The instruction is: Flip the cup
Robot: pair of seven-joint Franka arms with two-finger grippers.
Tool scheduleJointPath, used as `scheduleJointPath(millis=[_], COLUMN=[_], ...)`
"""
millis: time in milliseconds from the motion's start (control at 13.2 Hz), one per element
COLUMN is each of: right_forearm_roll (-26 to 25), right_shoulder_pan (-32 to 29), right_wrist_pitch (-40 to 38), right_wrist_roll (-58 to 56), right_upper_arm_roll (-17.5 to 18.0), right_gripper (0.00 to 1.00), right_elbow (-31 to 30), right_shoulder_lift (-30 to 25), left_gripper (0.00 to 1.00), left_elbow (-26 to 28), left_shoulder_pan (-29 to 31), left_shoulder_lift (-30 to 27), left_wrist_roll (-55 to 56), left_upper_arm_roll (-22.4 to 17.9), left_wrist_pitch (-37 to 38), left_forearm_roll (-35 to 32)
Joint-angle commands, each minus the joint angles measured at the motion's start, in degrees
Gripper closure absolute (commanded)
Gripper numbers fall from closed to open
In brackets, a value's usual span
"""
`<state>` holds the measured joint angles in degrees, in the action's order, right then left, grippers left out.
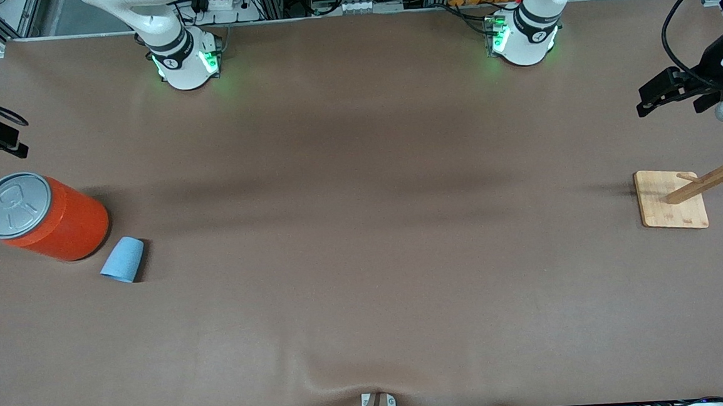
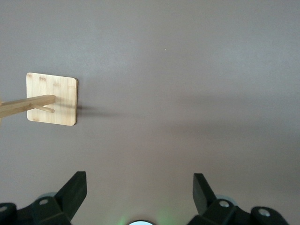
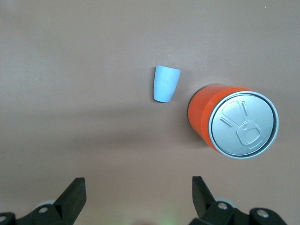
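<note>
The small light-blue cup (image 1: 123, 259) lies on its side on the brown table, close beside the orange can and nearer to the front camera than it. Its wide end points toward the front camera, and its inside does not show. It also shows in the right wrist view (image 3: 166, 84). My right gripper (image 1: 23, 137) is open and empty, up in the air at the right arm's end of the table, with its fingers (image 3: 75, 192) apart from the cup. My left gripper (image 1: 641, 103) hangs open and empty at the left arm's end, fingers (image 2: 75, 187) wide.
A large orange can (image 1: 55, 218) with a grey pull-tab lid stands upright next to the cup, also in the right wrist view (image 3: 229, 119). A wooden peg stand on a square base (image 1: 658, 209) is at the left arm's end, also in the left wrist view (image 2: 63, 98).
</note>
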<state>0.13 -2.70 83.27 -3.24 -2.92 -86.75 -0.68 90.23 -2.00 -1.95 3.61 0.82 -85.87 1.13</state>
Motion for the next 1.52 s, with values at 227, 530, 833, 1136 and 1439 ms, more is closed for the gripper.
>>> scheduleJointPath(millis=[227,530,833,1136,1439], right_forearm_roll=[0.22,0.22,0.22,0.22,0.22], right_shoulder_pan=[-0.55,-1.25,-2.13,-4.5,-4.51], right_wrist_pitch=[-0.56,3.02,12.42,22.88,30.71], right_wrist_roll=[0.95,0.95,0.87,0.78,0.78], right_upper_arm_roll=[0.46,0.37,0.28,0.37,0.37], right_gripper=[0.0,0.0,0.0,0.0,0.0], right_elbow=[-0.43,-4.72,-12.81,-15.55,-15.55], right_shoulder_lift=[-0.64,0.15,1.38,11.46,19.91], left_gripper=[0.0,0.0,0.0,0.0,0.0], left_elbow=[-0.84,-0.4,-0.31,-0.31,-0.31], left_shoulder_pan=[-0.38,0.15,-0.02,-0.02,-0.11], left_shoulder_lift=[0.72,0.72,0.72,0.81,0.98], left_wrist_roll=[0.08,-0.27,-0.01,-0.18,-0.18], left_upper_arm_roll=[0.14,0.14,0.14,0.23,0.23], left_wrist_pitch=[0.18,0.26,0.88,0.88,0.88], left_forearm_roll=[0.53,0.89,0.8,0.8,0.8])
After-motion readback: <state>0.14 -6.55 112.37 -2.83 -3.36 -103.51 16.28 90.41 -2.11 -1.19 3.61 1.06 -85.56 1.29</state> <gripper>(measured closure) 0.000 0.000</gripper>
